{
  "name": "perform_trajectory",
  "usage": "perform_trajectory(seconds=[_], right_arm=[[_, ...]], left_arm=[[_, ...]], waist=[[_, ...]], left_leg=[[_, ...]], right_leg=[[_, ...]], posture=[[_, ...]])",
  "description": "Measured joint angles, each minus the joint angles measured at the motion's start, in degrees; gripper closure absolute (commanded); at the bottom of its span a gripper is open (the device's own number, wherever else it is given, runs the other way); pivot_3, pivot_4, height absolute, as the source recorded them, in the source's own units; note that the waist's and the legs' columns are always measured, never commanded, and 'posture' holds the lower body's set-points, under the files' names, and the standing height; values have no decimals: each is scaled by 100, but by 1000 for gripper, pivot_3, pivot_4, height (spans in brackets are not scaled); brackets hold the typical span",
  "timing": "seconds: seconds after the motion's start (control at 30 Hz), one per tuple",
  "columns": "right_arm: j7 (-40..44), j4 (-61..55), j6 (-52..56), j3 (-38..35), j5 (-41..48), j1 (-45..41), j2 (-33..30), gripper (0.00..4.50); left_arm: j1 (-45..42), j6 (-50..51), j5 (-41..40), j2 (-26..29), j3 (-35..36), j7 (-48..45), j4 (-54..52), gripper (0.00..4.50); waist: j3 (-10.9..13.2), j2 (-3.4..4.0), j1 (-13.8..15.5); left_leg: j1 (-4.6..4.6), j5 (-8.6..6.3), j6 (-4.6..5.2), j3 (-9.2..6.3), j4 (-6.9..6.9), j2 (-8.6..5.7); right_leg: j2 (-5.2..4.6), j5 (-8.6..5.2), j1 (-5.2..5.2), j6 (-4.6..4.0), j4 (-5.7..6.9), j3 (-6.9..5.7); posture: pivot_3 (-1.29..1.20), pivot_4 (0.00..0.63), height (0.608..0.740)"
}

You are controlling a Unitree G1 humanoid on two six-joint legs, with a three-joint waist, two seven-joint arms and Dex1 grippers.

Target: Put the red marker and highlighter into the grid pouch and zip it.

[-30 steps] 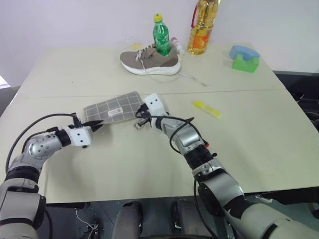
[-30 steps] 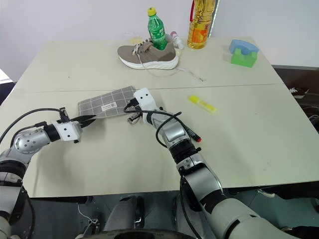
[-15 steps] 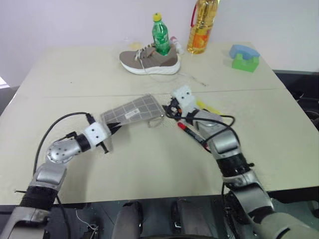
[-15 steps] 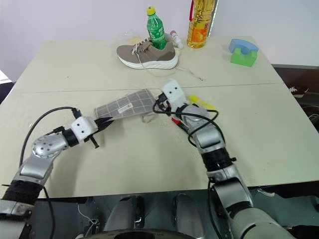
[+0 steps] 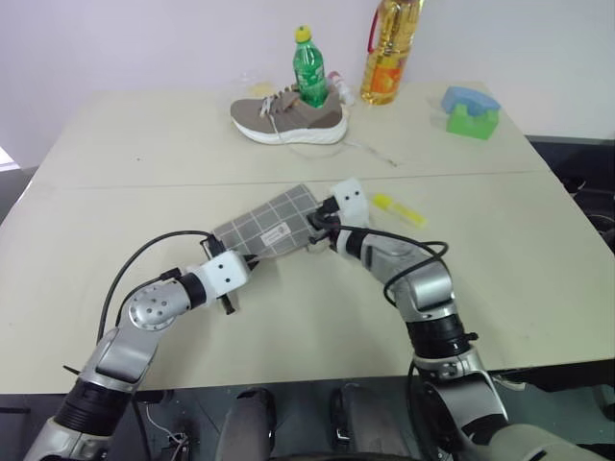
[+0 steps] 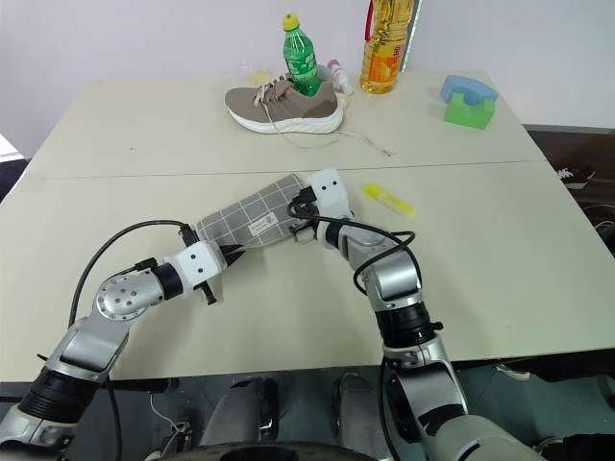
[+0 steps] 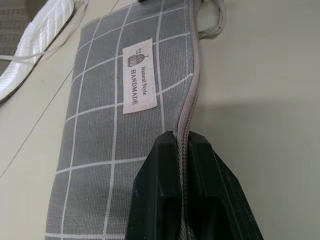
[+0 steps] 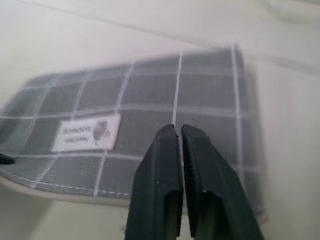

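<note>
While pinched, grid pouch [image 5: 272,223] spans both pincers.

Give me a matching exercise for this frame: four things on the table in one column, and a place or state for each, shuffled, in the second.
1. grid pouch
2. highlighter
3. green bottle
4. shoe

A. lies loose on the table, right of the right gripper
B. stands in the shoe
C. pinched at its zipper edge by the left gripper
D. laces trailing onto the table

Pairs: 1-C, 2-A, 3-B, 4-D
</note>
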Motion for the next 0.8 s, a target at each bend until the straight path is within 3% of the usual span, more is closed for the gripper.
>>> perform_trajectory(seconds=[0.1,0.27,0.4,0.43,0.6,0.77,0.8], right_arm=[[-140,238,-135,70,-90,-59,72,4464],[-270,510,-259,91,-136,-146,189,4500],[-318,580,-261,24,-126,-172,281,4500],[-328,586,-261,15,-128,-181,282,4500],[-337,612,-265,16,-138,-215,309,4500],[-347,624,-272,31,-150,-222,371,4500],[-348,624,-272,35,-152,-223,386,4500]], left_arm=[[35,27,-30,-15,50,-41,-34,4500],[204,-290,-478,162,293,-419,-45,2348],[189,-1638,-223,790,522,-519,675,341],[154,-2054,-109,895,528,-517,940,61],[-532,-3751,371,937,415,-370,2488,61],[-1304,-4865,622,609,117,-179,3689,61],[-1415,-5076,673,583,43,-138,3856,301]], waist=[[-2,-2,-8],[-3,-3,-32],[-4,-1,-25],[-5,1,-18],[-6,-2,-1],[-7,-2,-18],[-7,-3,-26]], left_leg=[[3,0,0,-1,0,1],[15,0,0,-3,-1,8],[21,0,0,-2,-1,9],[22,0,0,-1,-2,8],[20,0,0,2,0,4],[18,0,0,9,-1,3],[18,0,0,10,-1,3]], right_leg=[[0,0,3,0,0,1],[1,0,12,-1,1,1],[-1,1,16,-6,1,1],[-5,1,17,-6,0,1],[-9,2,18,-4,-1,-2],[-6,3,16,-2,-1,-5],[-4,3,15,-2,-2,-5]], posture=[[0,150,740],[0,150,740],[0,150,740],[0,150,740],[0,150,740],[0,150,740],[0,150,740]])
